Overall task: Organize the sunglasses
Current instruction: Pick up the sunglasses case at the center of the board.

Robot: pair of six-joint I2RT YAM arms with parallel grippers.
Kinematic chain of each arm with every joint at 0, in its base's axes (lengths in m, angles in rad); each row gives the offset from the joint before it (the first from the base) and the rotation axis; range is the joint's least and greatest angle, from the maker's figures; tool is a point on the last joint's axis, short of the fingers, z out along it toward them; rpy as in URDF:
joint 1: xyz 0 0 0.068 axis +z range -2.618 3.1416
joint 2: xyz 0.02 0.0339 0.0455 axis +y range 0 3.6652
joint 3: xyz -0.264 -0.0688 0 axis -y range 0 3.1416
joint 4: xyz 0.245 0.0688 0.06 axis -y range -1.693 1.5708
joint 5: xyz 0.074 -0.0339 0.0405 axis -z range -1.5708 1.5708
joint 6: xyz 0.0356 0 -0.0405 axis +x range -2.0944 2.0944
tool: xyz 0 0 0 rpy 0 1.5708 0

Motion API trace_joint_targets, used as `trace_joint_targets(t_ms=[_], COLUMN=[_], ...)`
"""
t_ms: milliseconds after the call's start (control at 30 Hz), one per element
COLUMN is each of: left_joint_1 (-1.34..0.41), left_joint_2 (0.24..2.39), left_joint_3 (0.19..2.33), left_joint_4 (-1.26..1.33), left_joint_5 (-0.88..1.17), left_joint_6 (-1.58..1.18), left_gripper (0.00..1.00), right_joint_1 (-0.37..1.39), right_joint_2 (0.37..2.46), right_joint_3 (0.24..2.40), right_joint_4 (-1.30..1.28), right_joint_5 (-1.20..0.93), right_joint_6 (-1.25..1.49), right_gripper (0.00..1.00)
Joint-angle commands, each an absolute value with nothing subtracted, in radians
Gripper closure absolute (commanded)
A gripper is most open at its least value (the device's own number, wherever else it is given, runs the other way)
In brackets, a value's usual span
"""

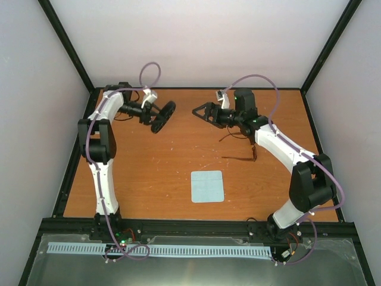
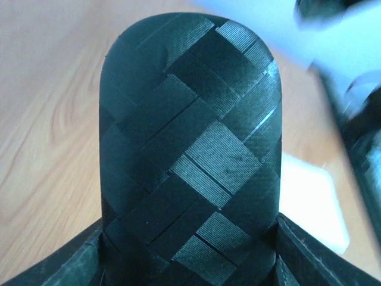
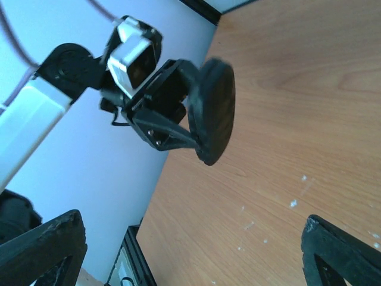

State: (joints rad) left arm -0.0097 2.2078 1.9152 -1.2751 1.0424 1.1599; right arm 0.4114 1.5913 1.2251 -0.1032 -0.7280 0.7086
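Note:
The sunglasses (image 1: pixel 243 158) lie on the wooden table just in front of the right forearm, thin dark temple arms spread; the arm hides part of them. My left gripper (image 1: pixel 153 113) is shut on the black glasses case (image 1: pixel 164 115) and holds it closed above the table at the back left. In the left wrist view the woven black case (image 2: pixel 190 149) fills the frame between my fingers (image 2: pixel 53 265). My right gripper (image 1: pixel 202 111) is open and empty, facing the case across a gap. The right wrist view shows the case (image 3: pixel 214 110) in the left gripper, beyond my own spread fingertips (image 3: pixel 47 250).
A pale blue square cloth (image 1: pixel 208 186) lies flat at the table's front middle. Black frame posts and pale walls enclose the table (image 1: pixel 155 173) on three sides. A white cable channel (image 1: pixel 161 250) runs along the near rail.

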Motion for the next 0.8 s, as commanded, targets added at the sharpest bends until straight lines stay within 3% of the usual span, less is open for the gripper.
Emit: trace_joint_targets(t_ms=[0,100,233,300,533,767], left_joint_1=[-0.013,-0.038,-0.082,-0.092,-0.094,-0.094], left_joint_2=[2.265,2.288,2.25,2.224,2.201,2.163], left_joint_3=[2.056,2.116,2.138,2.122,2.14,2.167], left_joint_4=[-1.313,-1.312,-1.252,-1.139,-1.21,-1.306], left_joint_5=[1.634,1.849,1.944,1.953,1.954,1.954], left_joint_6=[0.809,0.704,0.631,0.496,0.514,0.571], left_gripper=[0.61,0.62,0.62,0.62,0.61,0.61], right_joint_1=[0.447,0.487,0.543,0.559,0.569,0.548], right_joint_2=[1.6,1.636,1.707,1.735,1.789,1.731], right_joint_3=[1.213,1.266,1.372,1.416,1.505,1.406], right_joint_4=[0.034,-0.005,-0.05,-0.049,-0.04,0.052], right_joint_5=[-0.716,-0.656,-0.607,-0.593,-0.553,-0.539], right_joint_6=[0.726,0.678,0.63,0.613,0.6,0.629], right_gripper=[0.05,0.07,0.07,0.06,0.09,0.09])
